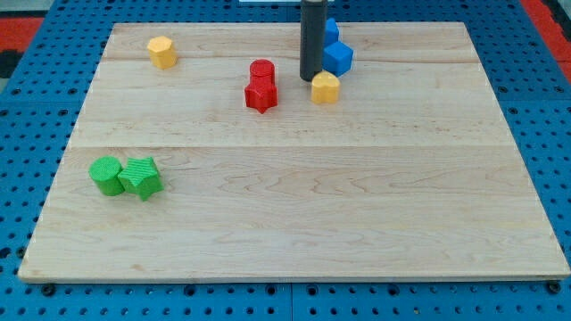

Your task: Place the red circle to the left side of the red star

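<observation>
**Red circle sits behind the star, not yet at its left**

I carry no fingers at all, so there is nothing to call wide, narrow or holding; I work with a bare rod, and my tip (310, 78) rests on the counter (294, 223) near its top edge, a little right of centre. It stands just beside the yellow block (326, 87) at that block's upper left, with the blue blocks (336, 53) partly hidden behind the rod.

The red circle (261, 71) lies toward the top edge, left of my tip and apart from it. It touches the red star (260, 94), sitting on the star's far side, the side nearer the top edge. So the circle is above the star in the view, not to its left.

To do this step well, I judge that I should come round to the circle's right side, staying clear of the yellow block, and push it toward the counter's left edge first so it slides free of the star. Then I would move to the circle's top side and nudge it down toward the bottom edge until it sits level with the star. Short, centred pushes matter: a round block rolls off an off-centre push, and any contact with the star would shift the reference.

Another yellow block (161, 52) near the top left corner and two green blocks (126, 176) by the left edge lie well out of the way.
</observation>
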Robot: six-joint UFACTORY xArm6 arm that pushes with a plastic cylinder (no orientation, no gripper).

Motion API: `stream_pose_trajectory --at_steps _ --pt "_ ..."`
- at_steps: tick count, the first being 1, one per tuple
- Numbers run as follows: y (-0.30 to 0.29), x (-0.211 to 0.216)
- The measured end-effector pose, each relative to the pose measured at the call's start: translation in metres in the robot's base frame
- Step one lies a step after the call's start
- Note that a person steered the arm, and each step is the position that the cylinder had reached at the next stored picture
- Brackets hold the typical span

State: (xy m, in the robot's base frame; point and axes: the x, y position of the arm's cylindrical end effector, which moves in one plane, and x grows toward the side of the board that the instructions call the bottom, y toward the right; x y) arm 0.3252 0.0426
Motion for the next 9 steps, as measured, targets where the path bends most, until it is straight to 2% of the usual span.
stream_pose_trajectory --at_steps 1,2,3,4,5,6,7,8,9 --pt "0.043 -0.009" --pt "0.043 -0.059" --pt "0.04 -0.03" --pt "-0.034 0.0" --pt "-0.022 -0.037" --pt "-0.056 -0.036" --pt "-0.09 0.013" --pt "-0.09 0.056" --pt "-0.117 0.015"
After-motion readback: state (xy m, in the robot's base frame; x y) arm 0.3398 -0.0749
